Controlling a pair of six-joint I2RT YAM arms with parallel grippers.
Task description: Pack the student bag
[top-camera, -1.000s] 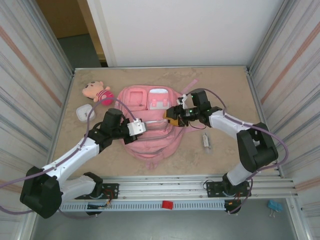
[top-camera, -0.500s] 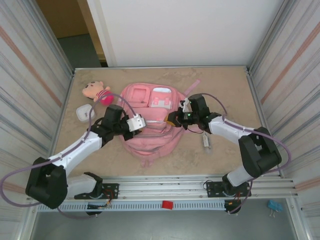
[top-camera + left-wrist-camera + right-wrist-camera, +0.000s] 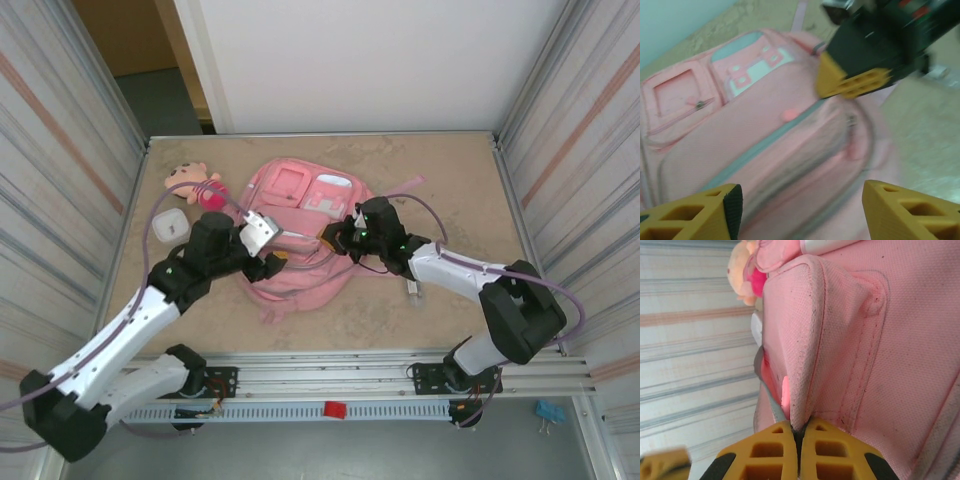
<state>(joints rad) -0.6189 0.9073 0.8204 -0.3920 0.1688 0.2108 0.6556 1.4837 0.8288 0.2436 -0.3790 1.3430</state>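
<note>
Backpack: pink, lying flat on the desk with its front up, under both end effectors.
Right end effector: fingers pressed together on a raised fold of the backpack's fabric, next to a grey zip line.
Left end effector: fingers spread wide with nothing between them, above the big front pocket and facing the right end effector across it.
Big front pocket: the wrist view is blurred, so I cannot tell whether it is open or what is inside.
Square pocket: beyond the left end effector; a zip pull shows on it, contents hidden.
White-panel pocket: beside the square pocket, contents hidden.
Doll: on the desk beyond and left of the left end effector, at the backpack's top corner, outside the backpack.
White case: on the desk just left of the left end effector, outside the backpack.
Small pale item: on the desk right of the backpack, on the near side of the right end effector; too small to tell what it is.
</note>
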